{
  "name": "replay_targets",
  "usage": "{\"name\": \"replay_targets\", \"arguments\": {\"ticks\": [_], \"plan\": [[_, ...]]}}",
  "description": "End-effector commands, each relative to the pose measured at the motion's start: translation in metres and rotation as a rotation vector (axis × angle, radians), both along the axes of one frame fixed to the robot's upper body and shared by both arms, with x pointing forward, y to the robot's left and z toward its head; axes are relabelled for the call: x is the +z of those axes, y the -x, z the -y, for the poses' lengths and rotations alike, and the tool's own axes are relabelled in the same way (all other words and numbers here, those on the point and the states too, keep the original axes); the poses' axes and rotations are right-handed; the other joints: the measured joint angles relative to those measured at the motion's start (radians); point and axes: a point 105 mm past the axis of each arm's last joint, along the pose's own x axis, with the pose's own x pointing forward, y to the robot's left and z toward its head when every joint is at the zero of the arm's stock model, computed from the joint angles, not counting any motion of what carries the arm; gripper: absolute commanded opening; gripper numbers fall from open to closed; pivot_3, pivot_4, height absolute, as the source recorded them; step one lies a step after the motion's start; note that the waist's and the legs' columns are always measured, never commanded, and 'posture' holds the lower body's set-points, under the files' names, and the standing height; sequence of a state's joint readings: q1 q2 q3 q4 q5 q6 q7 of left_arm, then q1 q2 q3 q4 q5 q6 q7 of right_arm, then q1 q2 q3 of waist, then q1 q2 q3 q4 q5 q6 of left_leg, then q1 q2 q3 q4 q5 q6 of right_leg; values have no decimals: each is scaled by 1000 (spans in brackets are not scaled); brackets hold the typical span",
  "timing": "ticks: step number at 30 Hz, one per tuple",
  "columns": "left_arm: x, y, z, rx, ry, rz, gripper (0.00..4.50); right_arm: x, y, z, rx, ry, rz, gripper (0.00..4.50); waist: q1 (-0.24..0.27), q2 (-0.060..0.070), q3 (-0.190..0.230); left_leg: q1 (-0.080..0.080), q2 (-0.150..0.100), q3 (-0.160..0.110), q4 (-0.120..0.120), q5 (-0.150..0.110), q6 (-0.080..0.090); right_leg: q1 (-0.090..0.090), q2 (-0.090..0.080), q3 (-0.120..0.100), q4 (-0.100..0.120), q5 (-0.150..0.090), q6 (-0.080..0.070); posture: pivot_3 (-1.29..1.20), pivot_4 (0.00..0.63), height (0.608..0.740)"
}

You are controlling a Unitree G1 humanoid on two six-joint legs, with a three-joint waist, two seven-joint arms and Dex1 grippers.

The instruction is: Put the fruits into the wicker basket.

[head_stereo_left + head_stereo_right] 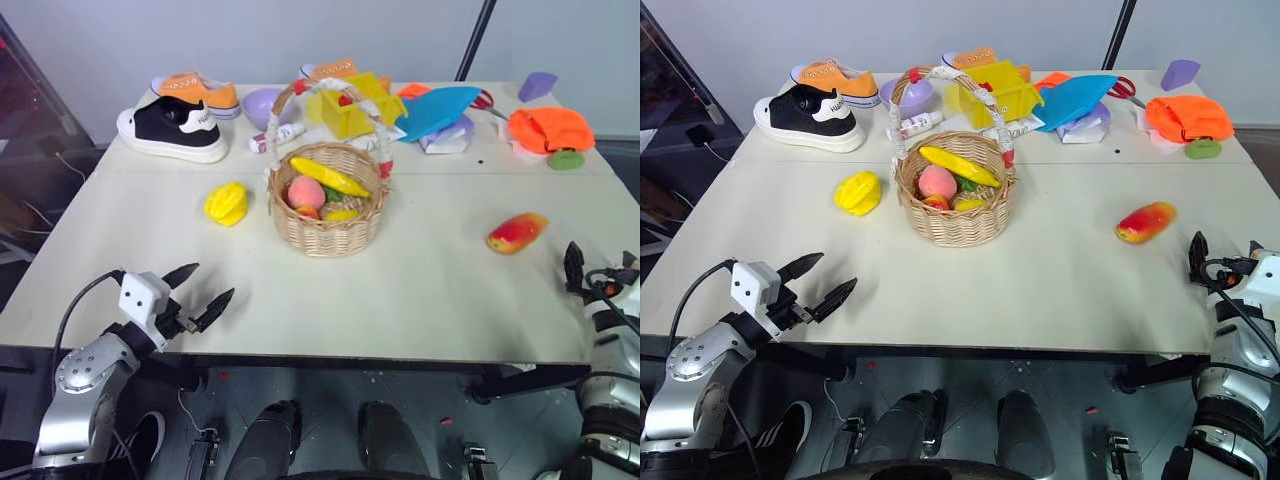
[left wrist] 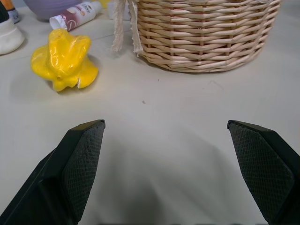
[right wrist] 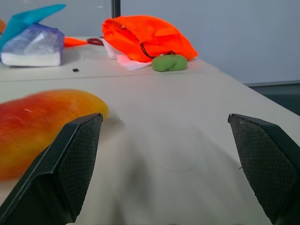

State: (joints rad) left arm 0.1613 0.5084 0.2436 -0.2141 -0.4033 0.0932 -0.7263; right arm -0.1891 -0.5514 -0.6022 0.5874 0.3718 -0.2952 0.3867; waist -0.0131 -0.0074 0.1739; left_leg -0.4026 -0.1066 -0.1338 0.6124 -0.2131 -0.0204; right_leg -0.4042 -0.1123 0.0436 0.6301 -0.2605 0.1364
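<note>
The yellow star fruit [image 1: 226, 203] lies on the table just left of the wicker basket [image 1: 330, 232], which stands mid-table with its arched handle up. Toy fruits sit inside the basket, among them a banana and a peach. The red-and-yellow mango [image 1: 517, 232] lies to the right of the basket. My left gripper [image 1: 212, 281] is open at the table's near left edge, well short of the star fruit [image 2: 63, 58]. My right gripper [image 1: 1225, 255] is open at the near right edge, with the mango [image 3: 42, 126] just ahead of one finger and to its side.
Along the back of the table stand a black shoe [image 1: 170, 128], an orange shoe [image 1: 200, 92], a purple bowl [image 1: 262, 103], a yellow plastic bin [image 1: 352, 108], a blue item [image 1: 437, 108], an orange cloth [image 1: 550, 128] and a green lump [image 1: 565, 159]. A small bottle [image 1: 277, 137] lies behind the basket.
</note>
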Motion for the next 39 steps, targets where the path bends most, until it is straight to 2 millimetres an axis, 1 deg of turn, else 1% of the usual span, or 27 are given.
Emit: {"name": "replay_targets", "arguments": {"ticks": [1,5,7,12,16,20,24,29,32,35,36,37,38,39], "plan": [[9,0,3,-10,-18,53,4500,15,1,5,-11,44,38,4470,0,0,0,0,0,0,0,0,0,0,0,0,0,0,0,0,150,740],[17,-9,-3,41,-4,81,4500,14,0,3,-6,43,38,4470,0,0,0,0,0,0,0,0,0,0,0,0,0,0,0,0,150,740],[19,-10,-2,34,5,84,4500,14,-1,2,-5,44,38,4470,0,0,0,0,0,0,0,0,0,0,0,0,0,0,0,0,150,740],[18,-8,2,7,15,79,4500,14,-2,1,-2,42,41,4470,-2,0,0,0,0,0,0,0,0,0,0,0,0,0,0,0,150,740],[18,-8,4,-8,24,78,4500,18,-5,-4,14,41,54,4470,0,0,0,0,0,0,0,0,0,0,0,0,0,0,0,0,150,740],[17,-10,2,3,18,75,4500,19,-7,-6,21,45,58,4470,0,0,0,0,0,0,0,0,0,0,0,0,0,0,0,0,150,740],[14,-16,-7,59,-10,83,4500,19,-9,-8,32,45,60,4470,0,0,0,0,0,0,0,0,0,0,0,0,0,0,0,0,150,740],[15,-17,-7,59,-3,91,4500,20,-11,-10,40,47,64,4470,0,0,0,0,0,0,0,0,0,0,0,0,0,0,0,0,150,740],[16,-17,-6,51,10,91,4500,28,-13,-19,82,128,72,4470,-1,0,0,0,0,0,0,0,0,0,0,0,0,0,0,0,150,740],[20,-12,-4,13,30,101,4500,34,-11,-21,82,114,111,4470,0,0,0,0,0,0,0,0,0,0,0,0,0,0,0,0,150,740],[22,-9,-2,-20,39,91,4500,37,-8,-23,78,110,126,4470,0,0,0,0,0,0,0,0,0,0,0,0,0,0,0,0,150,740],[26,-4,1,-67,40,87,4500,39,-4,-28,88,101,135,4470,0,0,0,0,0,0,0,0,0,0,0,0,0,0,0,0,150,740],[29,0,5,-114,32,85,4500,39,-2,-38,118,102,133,4470,0,0,0,0,0,0,0,0,0,0,0,0,0,0,0,0,150,740],[35,1,8,-153,36,79,4500,39,0,-52,161,108,128,4470,2,0,0,0,0,-1,-1,0,0,0,0,0,0,0,0,0,150,740]]}}
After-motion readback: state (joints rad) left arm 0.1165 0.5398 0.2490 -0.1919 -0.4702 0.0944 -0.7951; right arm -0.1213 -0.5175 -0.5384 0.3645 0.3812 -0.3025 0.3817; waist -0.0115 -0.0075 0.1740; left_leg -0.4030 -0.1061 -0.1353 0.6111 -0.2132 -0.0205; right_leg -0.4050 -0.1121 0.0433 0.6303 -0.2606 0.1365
